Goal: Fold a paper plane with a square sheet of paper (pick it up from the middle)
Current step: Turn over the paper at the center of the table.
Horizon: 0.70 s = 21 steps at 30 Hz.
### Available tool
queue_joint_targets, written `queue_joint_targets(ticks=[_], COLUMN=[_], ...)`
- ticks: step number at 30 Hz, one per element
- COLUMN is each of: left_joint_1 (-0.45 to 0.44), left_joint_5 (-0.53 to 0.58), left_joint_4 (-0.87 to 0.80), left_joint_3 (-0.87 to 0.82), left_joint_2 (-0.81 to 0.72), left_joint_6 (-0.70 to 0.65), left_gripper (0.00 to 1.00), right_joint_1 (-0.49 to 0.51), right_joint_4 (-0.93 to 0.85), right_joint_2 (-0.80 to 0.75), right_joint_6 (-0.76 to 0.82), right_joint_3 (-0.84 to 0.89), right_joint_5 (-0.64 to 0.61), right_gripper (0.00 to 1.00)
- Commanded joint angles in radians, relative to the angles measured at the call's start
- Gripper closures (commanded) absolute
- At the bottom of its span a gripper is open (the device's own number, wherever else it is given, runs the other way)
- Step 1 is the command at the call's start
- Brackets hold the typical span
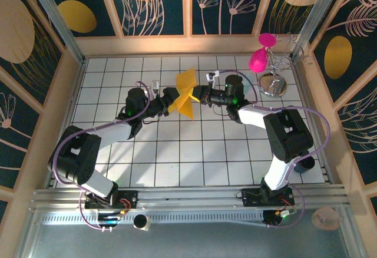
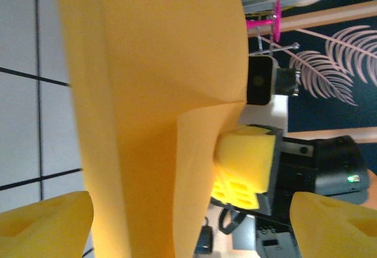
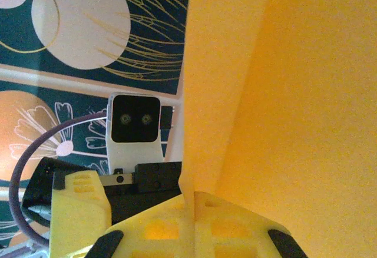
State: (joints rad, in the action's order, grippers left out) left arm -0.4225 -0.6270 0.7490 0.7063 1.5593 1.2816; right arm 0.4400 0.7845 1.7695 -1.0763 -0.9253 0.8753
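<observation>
Surface (image 1: 177,152): white tiles, sheet (image 1: 187,93) aloft between middle and far edge.
Right fingers (image 3: 230,228): clamped on sheet's fold.
Left fingers (image 2: 44,222): spread wide, straddling sheet.
Advice: close squarely on the crease.

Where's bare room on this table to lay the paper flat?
Bare tiles lie at the near edge between the left arm and right arm, and at far left. Crowded: around the folded paper, and the far right corner with the pink ornament and metal stand.
</observation>
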Motion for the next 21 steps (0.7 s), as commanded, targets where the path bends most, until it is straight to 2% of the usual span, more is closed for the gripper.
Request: queue_joint_targets(ticks=[1, 5, 16, 21], left_joint_1=[0.001, 0.001, 0.001, 0.001], left_joint_5=[-0.055, -0.057, -0.042, -0.035], left_joint_4=[0.105, 0.101, 0.074, 0.016], left_joint_3=[-0.007, -0.005, -0.007, 0.006], left_joint_2=[0.005, 0.007, 0.026, 0.042], left_joint_6=[0.02, 0.016, 0.02, -0.002], left_gripper=[0.22, 0.39, 0.63, 0.8], right_joint_1=[0.002, 0.002, -0.005, -0.014], right_joint_4=[0.083, 0.075, 0.022, -0.074], right_joint_2=[-0.008, -0.004, -0.016, -0.045], right_joint_6=[-0.04, -0.041, -0.01, 0.054], right_joint_3=[0.01, 0.012, 0.023, 0.026], right_joint_5=[0.042, 0.042, 0.029, -0.001], right_gripper=[0.97, 0.96, 0.91, 0.78])
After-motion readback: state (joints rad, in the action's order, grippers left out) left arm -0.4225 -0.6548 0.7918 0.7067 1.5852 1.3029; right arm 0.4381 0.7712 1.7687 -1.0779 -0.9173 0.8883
